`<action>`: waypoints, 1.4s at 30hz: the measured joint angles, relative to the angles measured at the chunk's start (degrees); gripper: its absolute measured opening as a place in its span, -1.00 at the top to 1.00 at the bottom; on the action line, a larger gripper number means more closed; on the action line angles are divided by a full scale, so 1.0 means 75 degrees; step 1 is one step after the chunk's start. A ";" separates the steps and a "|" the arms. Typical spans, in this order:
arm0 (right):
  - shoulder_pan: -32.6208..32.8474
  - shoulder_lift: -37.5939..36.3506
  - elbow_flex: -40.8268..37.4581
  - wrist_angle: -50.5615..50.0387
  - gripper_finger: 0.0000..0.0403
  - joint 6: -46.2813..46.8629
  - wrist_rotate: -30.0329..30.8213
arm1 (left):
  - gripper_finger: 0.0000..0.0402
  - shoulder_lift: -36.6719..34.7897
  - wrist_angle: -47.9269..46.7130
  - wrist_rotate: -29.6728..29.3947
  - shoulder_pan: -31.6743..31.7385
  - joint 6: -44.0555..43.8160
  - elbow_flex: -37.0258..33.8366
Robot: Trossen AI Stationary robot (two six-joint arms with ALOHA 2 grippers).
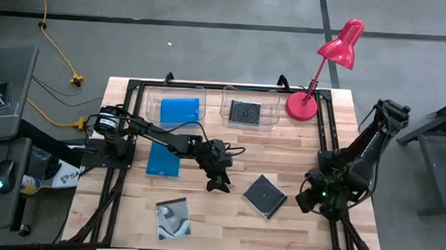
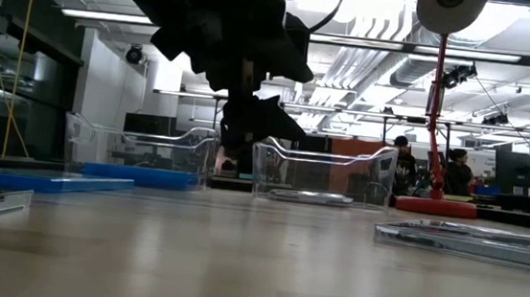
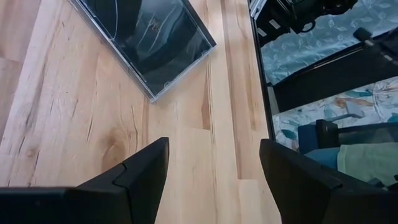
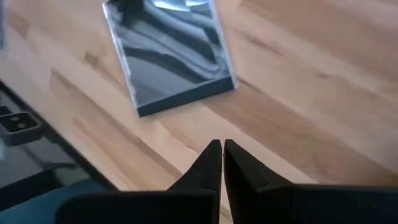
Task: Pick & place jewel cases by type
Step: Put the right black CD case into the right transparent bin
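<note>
The left hand (image 1: pixel 219 184) hangs over the middle of the wooden tabletop (image 1: pixel 226 223) with its two dark fingers (image 3: pixel 140 177) spread wide and nothing between them, only bare wood showing in the gap. Just beside it, toward the right arm, a black jewel case (image 1: pixel 264 195) lies flat and turned at an angle; the left wrist view shows one corner of that same case just ahead of the fingers, not touching them. The right hand (image 1: pixel 307 202) sits low at the right edge of the tabletop with its fingers pressed together, holding nothing. Under the left arm, a blue jewel case (image 1: pixel 163 159) lies flat on the wood. Nearer the front edge a case with a silvery swirl cover (image 1: pixel 173 218) lies by itself, well apart from both hands. Along the far side stand two clear tubs: the left tub (image 1: pixel 150 104) has a blue case (image 1: pixel 179 110) lying in it, and the right tub (image 1: pixel 271 112) holds a black case (image 1: pixel 245 112). A red desk lamp (image 1: pixel 302 105) stands just beside the right tub. People can be seen in the room beyond the tabletop.
</note>
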 joint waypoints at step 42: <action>-0.1241 0.2209 0.0285 0.0722 1.00 0.0849 -0.1175 | -0.24 0.0000 -0.0027 0.1059 0.0402 0.0919 0.0000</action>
